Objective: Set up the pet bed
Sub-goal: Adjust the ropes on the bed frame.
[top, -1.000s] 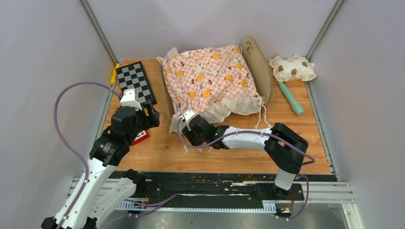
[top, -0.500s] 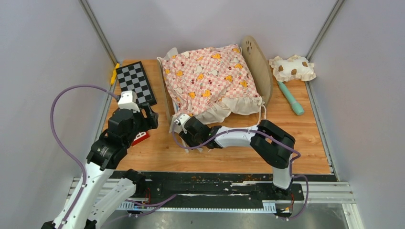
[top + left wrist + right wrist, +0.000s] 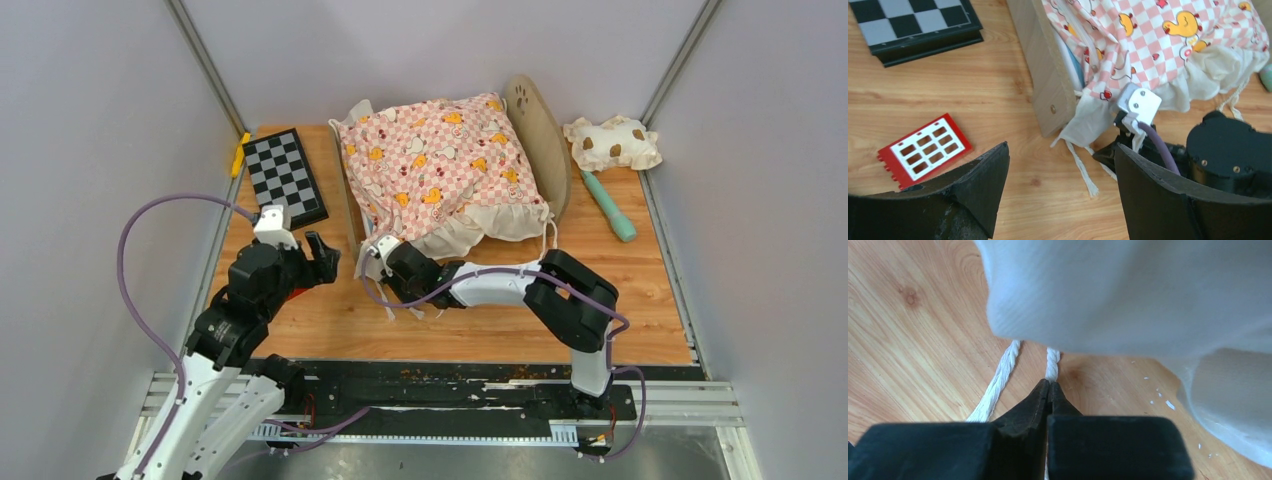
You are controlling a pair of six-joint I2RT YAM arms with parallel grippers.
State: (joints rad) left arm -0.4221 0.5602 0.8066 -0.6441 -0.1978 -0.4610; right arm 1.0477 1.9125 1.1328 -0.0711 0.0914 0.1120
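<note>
right claw [image 3: 1049, 387]: clenched on cord [image 3: 1052, 362]
left claw [image 3: 1060, 150]: released, wide
bed [image 3: 1048, 80]: corner just beyond both claws

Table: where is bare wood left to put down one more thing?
Widest free patch: near right corner of table, between teal stick, right arm and wall. Narrower strip runs along the near edge, left of that arm. Crowded: the bed's near left corner, with left gripper, right gripper, cords and red tile.

Chessboard [image 3: 286, 178], red tile [image 3: 924, 151], pillow [image 3: 612, 143], cushion cord [image 3: 1052, 362]
</note>
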